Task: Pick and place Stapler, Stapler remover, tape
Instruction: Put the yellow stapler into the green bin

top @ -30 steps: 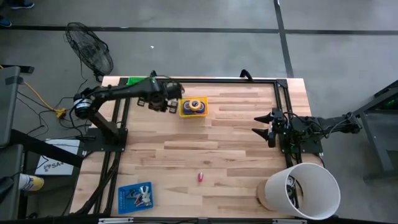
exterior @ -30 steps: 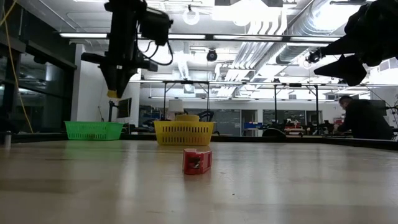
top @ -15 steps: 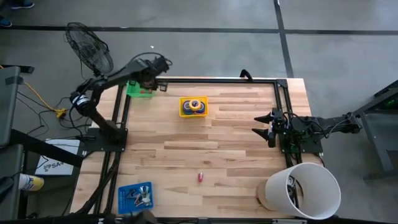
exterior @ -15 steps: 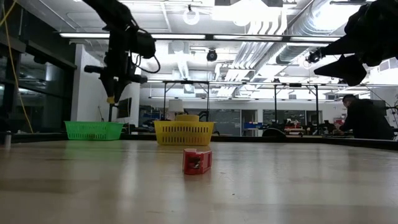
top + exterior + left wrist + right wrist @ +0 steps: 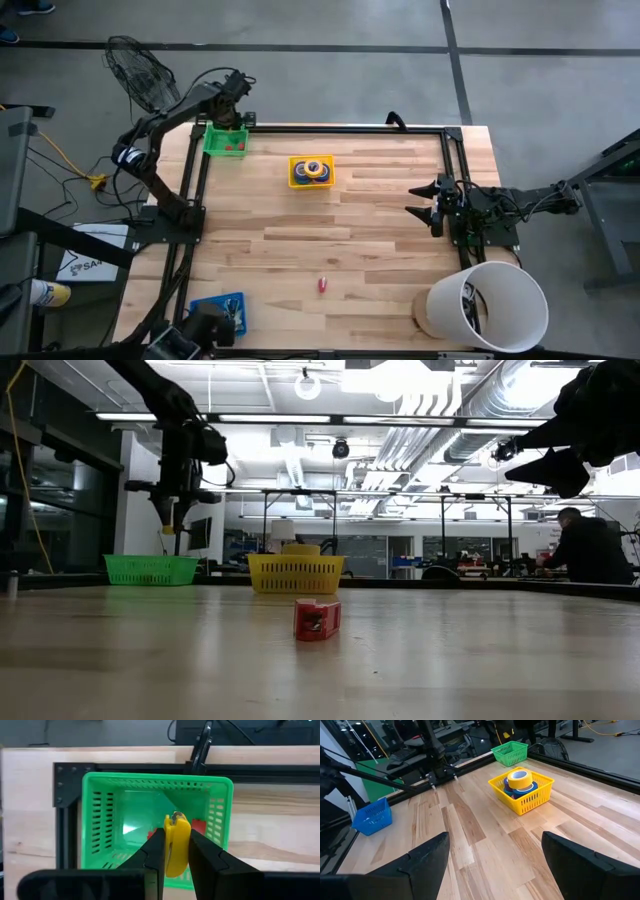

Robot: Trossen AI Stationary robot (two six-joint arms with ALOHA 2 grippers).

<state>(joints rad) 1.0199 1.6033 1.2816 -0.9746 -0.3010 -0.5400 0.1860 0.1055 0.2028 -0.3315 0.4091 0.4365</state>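
Note:
My left gripper (image 5: pixel 175 840) hangs over the green basket (image 5: pixel 208 140) at the table's far left corner, shut on a small yellow piece (image 5: pixel 176 845). The basket's floor holds small red pieces (image 5: pixel 199 826). The tape rolls (image 5: pixel 313 168) lie stacked in the yellow basket (image 5: pixel 293 172) near the middle of the far edge. A small red piece (image 5: pixel 322 285) lies alone on the bare wood toward the near edge. My right gripper (image 5: pixel 412 200) waits open at the table's right side, above the table. My left gripper pinches the yellow piece by its two flat sides (image 5: pixel 170 851) between its two fingers. The fingers come steeply from above. The piece is lifted clear above the green basket, and its end (image 5: pixel 175 818) sticks out past the fingertips.
A blue basket (image 5: pixel 217 315) with small items stands at the near left corner, and a white bucket (image 5: pixel 487 305) at the near right. A black frame (image 5: pixel 330 129) runs along the far edge. A fan (image 5: pixel 145 75) stands beyond the left corner. A person (image 5: pixel 585 550) sits in the room behind.
My left gripper has swung from just left of the yellow basket toward the table's far left corner and now hangs over the green basket. It has stayed shut on the yellow piece, which is still lifted clear. The wrist has rolled on the way.

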